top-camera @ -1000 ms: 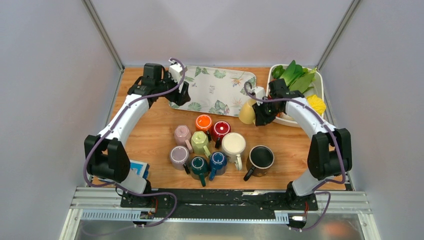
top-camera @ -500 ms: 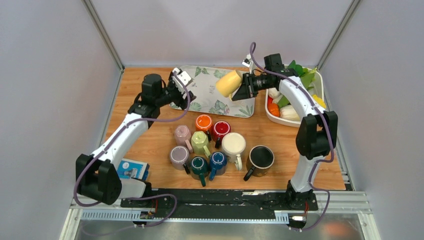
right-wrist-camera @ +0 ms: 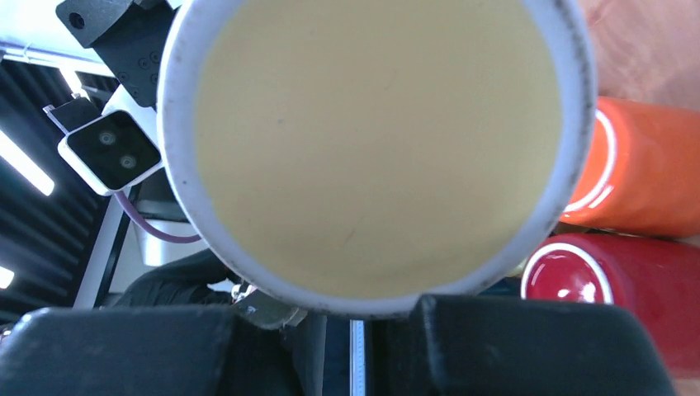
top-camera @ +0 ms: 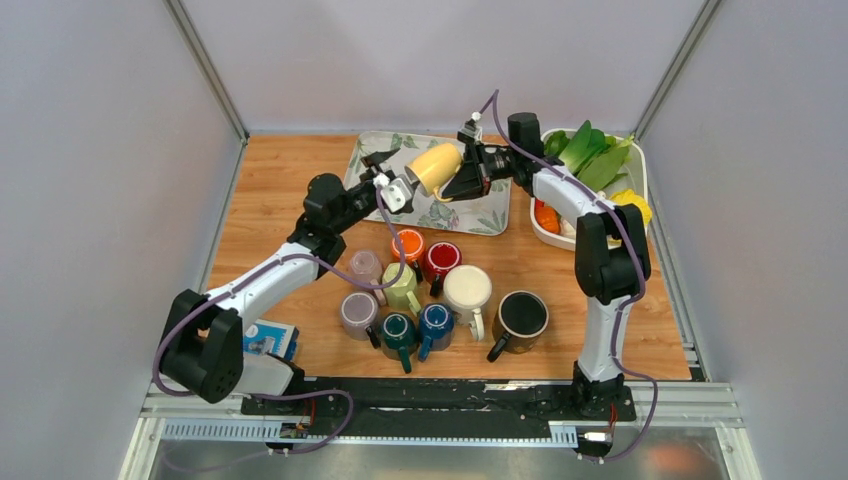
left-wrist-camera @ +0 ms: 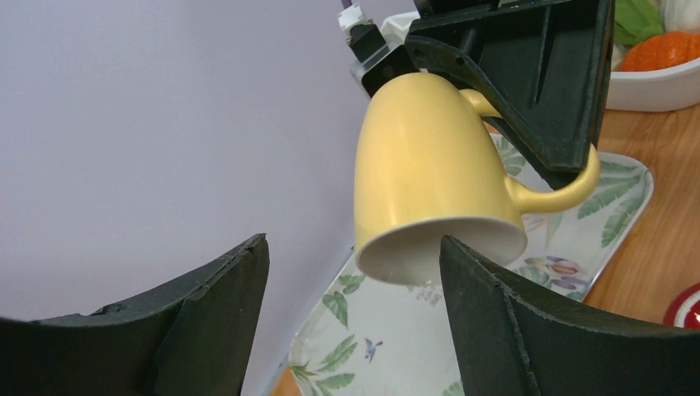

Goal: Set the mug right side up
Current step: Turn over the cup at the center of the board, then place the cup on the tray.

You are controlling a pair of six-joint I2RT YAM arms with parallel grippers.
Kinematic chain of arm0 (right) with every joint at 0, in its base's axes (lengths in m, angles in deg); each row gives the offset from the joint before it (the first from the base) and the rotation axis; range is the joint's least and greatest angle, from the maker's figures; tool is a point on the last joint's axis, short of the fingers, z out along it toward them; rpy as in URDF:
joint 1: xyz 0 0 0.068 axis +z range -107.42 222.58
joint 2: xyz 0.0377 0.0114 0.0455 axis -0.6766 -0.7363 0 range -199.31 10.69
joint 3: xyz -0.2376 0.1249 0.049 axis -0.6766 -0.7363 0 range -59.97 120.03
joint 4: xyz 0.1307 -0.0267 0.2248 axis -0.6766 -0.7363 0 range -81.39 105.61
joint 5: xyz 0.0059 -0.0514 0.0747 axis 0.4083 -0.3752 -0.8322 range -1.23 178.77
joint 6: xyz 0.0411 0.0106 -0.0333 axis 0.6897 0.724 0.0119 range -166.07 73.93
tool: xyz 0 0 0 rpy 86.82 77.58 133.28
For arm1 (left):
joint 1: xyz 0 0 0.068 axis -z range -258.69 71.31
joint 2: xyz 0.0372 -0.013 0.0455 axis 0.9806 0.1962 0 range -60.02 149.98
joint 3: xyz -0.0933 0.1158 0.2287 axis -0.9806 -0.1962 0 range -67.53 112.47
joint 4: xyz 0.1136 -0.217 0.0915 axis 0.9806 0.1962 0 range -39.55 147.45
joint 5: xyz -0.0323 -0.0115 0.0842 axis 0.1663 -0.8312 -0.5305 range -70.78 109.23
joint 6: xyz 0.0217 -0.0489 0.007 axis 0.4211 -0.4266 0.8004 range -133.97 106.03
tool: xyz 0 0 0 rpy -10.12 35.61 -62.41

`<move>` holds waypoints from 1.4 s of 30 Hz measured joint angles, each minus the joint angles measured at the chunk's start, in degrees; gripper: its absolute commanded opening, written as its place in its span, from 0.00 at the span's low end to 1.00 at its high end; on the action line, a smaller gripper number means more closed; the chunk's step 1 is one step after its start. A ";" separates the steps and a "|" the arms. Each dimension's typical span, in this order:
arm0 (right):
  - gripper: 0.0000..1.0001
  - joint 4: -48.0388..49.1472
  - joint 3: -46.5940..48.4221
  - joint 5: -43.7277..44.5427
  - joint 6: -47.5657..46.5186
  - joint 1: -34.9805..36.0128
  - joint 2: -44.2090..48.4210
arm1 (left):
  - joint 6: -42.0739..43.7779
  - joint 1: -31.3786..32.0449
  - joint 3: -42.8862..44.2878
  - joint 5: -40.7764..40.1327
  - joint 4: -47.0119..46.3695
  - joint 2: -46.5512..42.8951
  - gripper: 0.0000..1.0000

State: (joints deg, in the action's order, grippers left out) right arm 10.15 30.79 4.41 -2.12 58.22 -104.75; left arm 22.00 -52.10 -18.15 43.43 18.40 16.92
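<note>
Yellow mug point(left-wrist-camera: 429, 190), handle point(left-wrist-camera: 569, 186) left-wrist and top views

Lit brightly and evenly from above in the top view; throws only faint, soft shadows beneath the mug cluster point(top-camera: 405, 285) onto the table point(top-camera: 265, 190). Reads sharp across that frame. Holds focus on the yellow mug point(left-wrist-camera: 429, 181) from the left wrist, with a soft sheen down its side, but leaves the near tool fingers point(left-wrist-camera: 545, 330) dark and soft. Goes soft on the mug's rim close to the right wrist lens, and flares white on strip lights point(right-wrist-camera: 23, 163) at the left edge.
</note>
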 measured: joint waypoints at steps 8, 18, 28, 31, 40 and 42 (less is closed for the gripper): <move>0.00 6.47 -0.33 -2.78 7.21 1.60 0.00 | 2.16 2.08 0.00 -1.64 -7.10 5.35 0.68; 0.16 7.85 -1.97 -3.08 11.45 1.14 0.02 | 6.29 2.56 0.00 -4.02 -12.13 9.22 0.02; 1.00 8.26 0.83 -3.72 11.15 -2.01 -0.87 | 5.25 2.43 0.79 -8.00 -8.11 10.91 0.00; 1.00 8.20 4.20 -1.16 8.92 -5.11 -0.90 | 3.56 1.90 3.30 -11.15 -2.54 10.78 0.00; 1.00 -17.46 20.52 35.10 -41.00 -5.81 3.63 | -9.14 -0.52 20.61 -17.20 27.28 8.90 0.00; 1.00 -16.55 14.36 39.10 -51.74 -3.15 9.33 | -12.76 -1.46 24.87 -16.83 34.40 8.94 0.00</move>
State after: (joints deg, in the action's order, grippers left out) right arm -6.39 45.15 43.51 -53.86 55.07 -95.42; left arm 9.23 -53.56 6.73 26.60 52.80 25.86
